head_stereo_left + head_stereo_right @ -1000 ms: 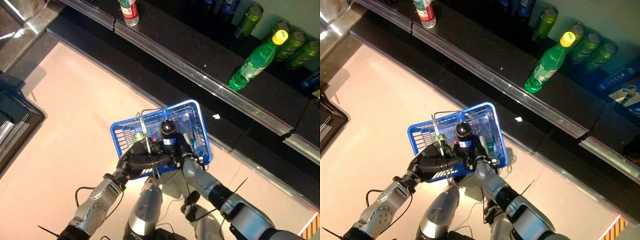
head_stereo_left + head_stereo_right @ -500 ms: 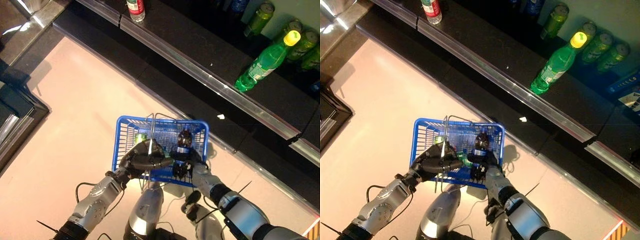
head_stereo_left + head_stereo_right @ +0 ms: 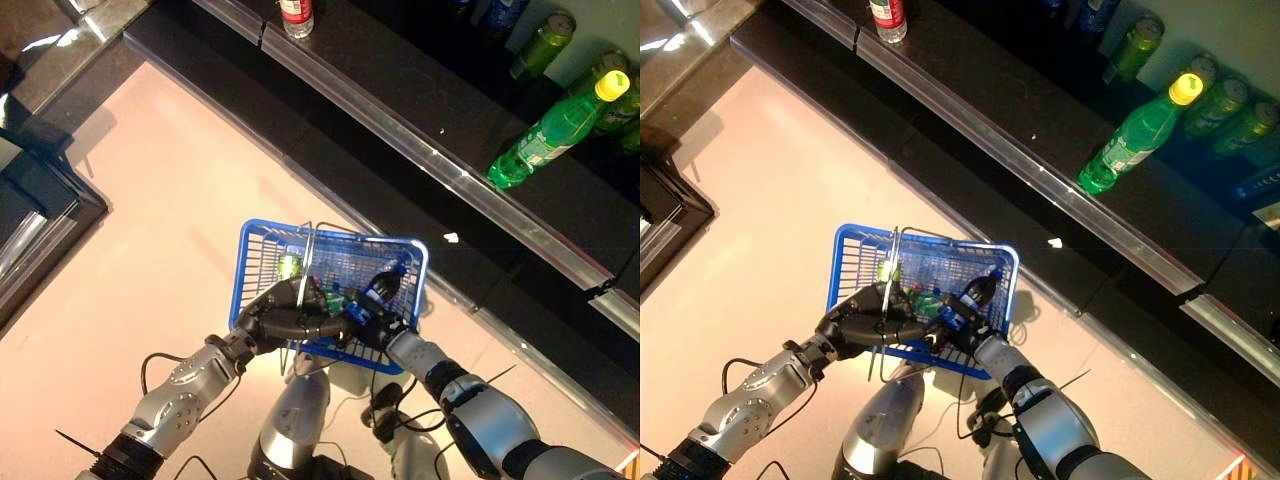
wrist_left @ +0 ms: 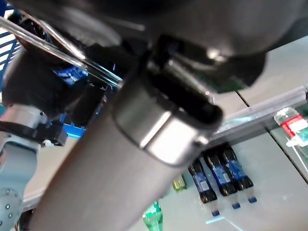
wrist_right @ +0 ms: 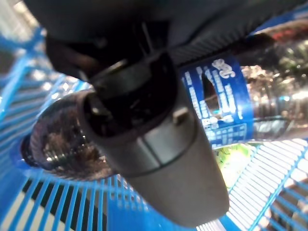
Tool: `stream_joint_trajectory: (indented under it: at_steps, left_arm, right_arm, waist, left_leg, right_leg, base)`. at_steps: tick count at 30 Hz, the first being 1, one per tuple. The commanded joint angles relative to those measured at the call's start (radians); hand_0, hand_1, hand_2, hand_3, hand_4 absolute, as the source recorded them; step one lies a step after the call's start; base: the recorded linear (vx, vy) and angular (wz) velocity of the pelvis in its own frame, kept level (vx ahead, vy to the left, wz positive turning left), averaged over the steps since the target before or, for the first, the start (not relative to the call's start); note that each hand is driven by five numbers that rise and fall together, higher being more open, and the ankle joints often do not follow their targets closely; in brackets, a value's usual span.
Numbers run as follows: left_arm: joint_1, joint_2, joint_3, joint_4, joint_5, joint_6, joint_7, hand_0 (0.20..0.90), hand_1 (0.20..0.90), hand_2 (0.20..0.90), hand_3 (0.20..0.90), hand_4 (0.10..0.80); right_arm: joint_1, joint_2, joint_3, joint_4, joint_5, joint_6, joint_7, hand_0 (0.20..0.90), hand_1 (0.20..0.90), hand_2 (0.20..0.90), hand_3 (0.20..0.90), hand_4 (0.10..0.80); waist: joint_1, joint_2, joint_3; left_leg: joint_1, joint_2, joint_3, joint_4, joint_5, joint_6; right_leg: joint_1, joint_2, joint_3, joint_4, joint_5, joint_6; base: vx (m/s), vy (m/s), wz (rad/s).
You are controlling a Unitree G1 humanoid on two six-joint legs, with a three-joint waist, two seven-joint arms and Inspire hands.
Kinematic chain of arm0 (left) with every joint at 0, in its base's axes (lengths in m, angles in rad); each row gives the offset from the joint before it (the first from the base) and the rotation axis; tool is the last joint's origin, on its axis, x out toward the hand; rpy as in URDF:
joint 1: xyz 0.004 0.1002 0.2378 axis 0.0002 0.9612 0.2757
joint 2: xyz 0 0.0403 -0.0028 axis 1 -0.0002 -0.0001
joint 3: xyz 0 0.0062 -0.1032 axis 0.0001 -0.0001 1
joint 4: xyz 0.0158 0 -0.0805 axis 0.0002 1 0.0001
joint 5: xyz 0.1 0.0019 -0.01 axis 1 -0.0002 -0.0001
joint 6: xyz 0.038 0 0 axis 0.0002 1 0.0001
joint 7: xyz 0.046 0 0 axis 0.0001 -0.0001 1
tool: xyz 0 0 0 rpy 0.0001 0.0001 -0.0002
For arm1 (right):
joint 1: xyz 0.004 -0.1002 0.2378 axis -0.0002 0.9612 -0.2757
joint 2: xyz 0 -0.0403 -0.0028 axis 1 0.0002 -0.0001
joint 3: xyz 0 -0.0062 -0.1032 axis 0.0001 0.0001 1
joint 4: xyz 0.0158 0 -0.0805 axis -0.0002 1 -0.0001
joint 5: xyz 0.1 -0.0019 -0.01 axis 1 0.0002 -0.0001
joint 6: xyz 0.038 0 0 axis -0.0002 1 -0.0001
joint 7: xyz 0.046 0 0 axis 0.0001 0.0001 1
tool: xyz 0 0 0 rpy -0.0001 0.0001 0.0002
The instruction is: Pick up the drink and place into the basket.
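Note:
A blue wire basket (image 3: 248, 262) hangs in front of me above the pale floor. My left hand (image 3: 277, 320) is shut on its metal handle (image 3: 308, 275) at the near side. My right hand (image 3: 368, 322) is shut on a dark cola bottle (image 3: 383, 287) with a blue label. The bottle is tilted inside the basket's near right part, cap pointing away. In the right wrist view the bottle (image 5: 226, 91) lies across the thumb (image 5: 154, 144) over the blue mesh (image 5: 43, 202). A green bottle (image 3: 290, 266) lies in the basket.
Dark shelves run across the far side. On them are a green bottle with a yellow cap (image 3: 555, 130), green cans (image 3: 540, 45) and a red-labelled bottle (image 3: 297, 15). A dark unit (image 3: 30, 215) stands at the left.
The cola bottle has tipped from upright to slanted and sunk lower into the basket with my right hand. The camera view has shifted. My left hand still holds the handle.

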Motion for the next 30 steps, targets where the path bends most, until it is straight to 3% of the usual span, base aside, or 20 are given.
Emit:
stream_joint_trajectory:
  at_steps: [1,7,8,9,10,11,12,23,30]
  left_arm:
    - [-0.178,-0.079,0.112,-0.495,-0.153,-0.205,-0.235,0.3,0.3,0.3,0.2,0.1]
    - [-0.186,-0.071,0.112,-0.502,-0.168,-0.209,-0.224,0.3,0.3,0.3,0.2,0.1]
    - [-0.187,-0.069,0.11,-0.503,-0.17,-0.208,-0.221,0.3,0.3,0.3,0.2,0.1]
    - [-0.19,-0.07,0.107,-0.505,-0.169,-0.208,-0.217,0.3,0.3,0.3,0.2,0.1]
    - [-0.192,-0.068,0.104,-0.504,-0.167,-0.211,-0.214,0.3,0.3,0.3,0.2,0.1]
    - [-0.196,-0.069,0.101,-0.504,-0.166,-0.21,-0.211,0.3,0.3,0.3,0.2,0.1]
    - [-0.201,-0.071,0.098,-0.504,-0.165,-0.207,-0.205,0.3,0.3,0.3,0.2,0.1]
    - [-0.223,-0.086,0.082,-0.5,-0.155,-0.199,-0.168,0.3,0.3,0.3,0.2,0.1]
    - [-0.218,-0.085,0.087,-0.501,-0.154,-0.195,-0.16,0.3,0.3,0.3,0.2,0.1]
  right_arm:
    - [-0.113,0.037,-0.035,-0.05,0.137,0.026,0.054,0.3,0.3,0.3,0.2,0.1]
    - [-0.147,0.017,-0.057,-0.016,0.126,0.081,-0.019,0.3,0.3,0.3,0.2,0.1]
    - [-0.151,0.014,-0.059,-0.007,0.123,0.087,-0.023,0.328,0.328,0.328,0.233,0.133]
    - [-0.157,0.012,-0.06,0.001,0.125,0.092,-0.028,0.404,0.404,0.404,0.321,0.221]
    - [-0.163,0.01,-0.06,0.008,0.129,0.087,-0.038,0.58,0.58,0.58,0.527,0.427]
    - [-0.169,0.01,-0.063,0.012,0.128,0.081,-0.048,0.811,0.811,0.811,0.796,0.696]
    - [-0.176,0.012,-0.066,0.016,0.127,0.069,-0.056,0.9,0.9,0.9,0.9,0.8]
    - [-0.219,0.017,-0.072,0.042,0.107,0.026,-0.075,0.9,0.9,0.9,0.9,0.8]
    - [-0.2,0.012,-0.057,0.021,0.09,0.01,-0.021,0.9,0.9,0.9,0.9,0.8]
  waist:
    - [-0.015,0.067,-0.024]
    - [-0.014,0.072,-0.024]
    - [-0.014,0.072,-0.024]
    - [-0.013,0.072,-0.024]
    - [-0.012,0.072,-0.024]
    - [-0.012,0.071,-0.024]
    - [-0.012,0.07,-0.024]
    - [-0.008,0.067,-0.024]
    - [-0.011,0.06,-0.024]
  left_leg:
    - [-0.053,-0.044,0.028,0.097,-0.004,0.076]
    - [-0.063,-0.046,0.033,0.103,-0.004,0.079]
    - [-0.063,-0.045,0.033,0.103,-0.004,0.079]
    - [-0.065,-0.046,0.033,0.103,-0.004,0.079]
    - [-0.067,-0.046,0.033,0.104,-0.004,0.08]
    - [-0.067,-0.046,0.032,0.105,-0.004,0.081]
    - [-0.07,-0.046,0.032,0.107,-0.004,0.081]
    - [-0.077,-0.047,0.032,0.116,-0.006,0.085]
    - [-0.075,-0.046,0.035,0.113,-0.007,0.088]
  right_leg:
    - [0.005,-0.001,0.016,-0.01,0.121,-0.049]
    - [-0.012,-0.008,0.017,0.001,0.125,-0.045]
    - [-0.014,-0.007,0.017,0.002,0.125,-0.045]
    - [-0.016,-0.008,0.017,0.003,0.126,-0.044]
    - [-0.019,-0.008,0.018,0.005,0.126,-0.044]
    - [-0.02,-0.008,0.018,0.005,0.127,-0.043]
    - [-0.022,-0.008,0.019,0.007,0.127,-0.043]
    - [-0.04,-0.01,0.022,0.026,0.128,-0.039]
    - [-0.042,-0.01,0.023,0.027,0.129,-0.036]
  base:
    - [0.0,0.0,0.0]
    - [0.0,0.011,0.0]
    - [0.0,0.0,0.0]
    - [0.0,0.0,0.0]
    - [0.0,0.0,0.0]
    - [0.0,0.0,0.0]
    - [0.0,0.0,0.0]
    - [0.002,0.0,-0.01]
    - [0.003,0.0,0.01]
